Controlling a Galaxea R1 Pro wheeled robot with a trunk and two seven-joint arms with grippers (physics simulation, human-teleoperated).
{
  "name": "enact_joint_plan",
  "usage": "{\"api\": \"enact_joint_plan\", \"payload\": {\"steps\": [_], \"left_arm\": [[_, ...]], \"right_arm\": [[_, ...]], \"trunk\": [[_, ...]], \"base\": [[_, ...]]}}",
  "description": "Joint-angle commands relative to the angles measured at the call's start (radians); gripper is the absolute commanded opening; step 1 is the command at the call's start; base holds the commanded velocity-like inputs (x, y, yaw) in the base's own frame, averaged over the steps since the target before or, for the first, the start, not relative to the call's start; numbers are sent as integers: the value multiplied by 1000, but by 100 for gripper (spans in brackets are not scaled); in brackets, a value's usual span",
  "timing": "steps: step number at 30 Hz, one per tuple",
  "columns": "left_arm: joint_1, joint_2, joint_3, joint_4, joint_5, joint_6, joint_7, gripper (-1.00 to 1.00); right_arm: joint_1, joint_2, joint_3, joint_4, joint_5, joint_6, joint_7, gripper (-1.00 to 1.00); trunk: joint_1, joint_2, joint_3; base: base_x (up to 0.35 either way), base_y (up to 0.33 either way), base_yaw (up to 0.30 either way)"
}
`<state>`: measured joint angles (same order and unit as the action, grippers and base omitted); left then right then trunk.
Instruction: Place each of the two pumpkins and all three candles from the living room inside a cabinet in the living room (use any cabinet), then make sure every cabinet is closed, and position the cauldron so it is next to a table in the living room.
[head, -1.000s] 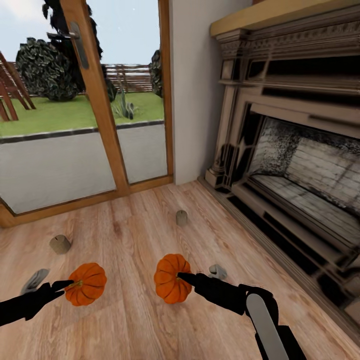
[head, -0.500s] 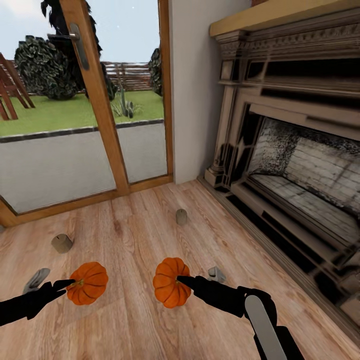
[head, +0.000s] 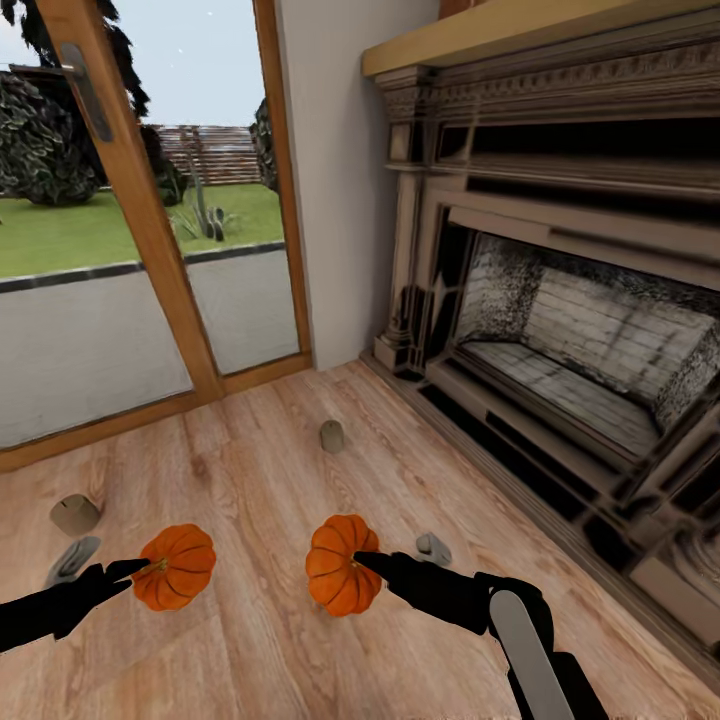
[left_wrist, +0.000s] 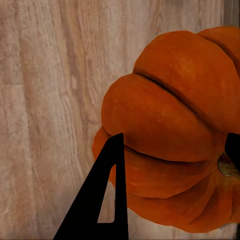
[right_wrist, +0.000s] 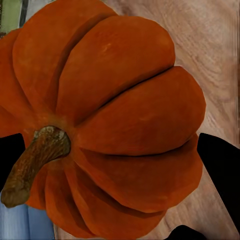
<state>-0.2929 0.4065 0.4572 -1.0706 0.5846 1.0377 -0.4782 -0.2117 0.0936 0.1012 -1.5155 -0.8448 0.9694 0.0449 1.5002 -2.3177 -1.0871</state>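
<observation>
Both pumpkins are held above the wooden floor. My left gripper (head: 148, 568) is shut on one pumpkin (head: 182, 566) at its stem side; in the left wrist view the black fingers (left_wrist: 107, 200) flank its orange ribs (left_wrist: 170, 125). My right gripper (head: 360, 557) is shut on the other pumpkin (head: 335, 582), and the right wrist view shows that pumpkin's brown stem (right_wrist: 35, 160) between the fingers. One candle (head: 332, 436) stands on the floor ahead, and another candle (head: 74, 513) lies to the left. The cabinet, cauldron and table are out of view.
A dark ornate fireplace (head: 560, 330) with a raised hearth runs along the right side. A glazed door in a wooden frame (head: 150, 250) faces the garden at the left. White wall (head: 335, 200) stands between them. Wooden floor (head: 260, 470) stretches ahead.
The head view has swung to the right, so the door and the candles sit further left in the picture. Both pumpkins stay in the grippers at the same place.
</observation>
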Motion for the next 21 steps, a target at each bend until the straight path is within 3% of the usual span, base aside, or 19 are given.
{"api": "enact_joint_plan", "payload": {"steps": [1, 9, 16, 21], "left_arm": [[0, 0, 1, 0, 8, 2, -1, -100], [0, 3, 1, 0, 15, 3, -5, -100], [0, 6, 5, 0, 16, 4, -4, -100], [0, 6, 5, 0, 17, 4, -4, -100]], "right_arm": [[0, 0, 0, 0, -3, 0, 6, -100], [0, -1, -3, 0, -2, -1, 94, -100], [0, -2, -3, 1, -1, -1, 104, -100], [0, -1, -4, 9, -1, -2, 105, -100]], "trunk": [[0, 0, 0], [-23, 42, 22], [-50, 91, 47], [-69, 126, 65]], "base": [[0, 0, -280], [0, 0, -280], [-2, 0, -280], [-199, 0, -280]]}}
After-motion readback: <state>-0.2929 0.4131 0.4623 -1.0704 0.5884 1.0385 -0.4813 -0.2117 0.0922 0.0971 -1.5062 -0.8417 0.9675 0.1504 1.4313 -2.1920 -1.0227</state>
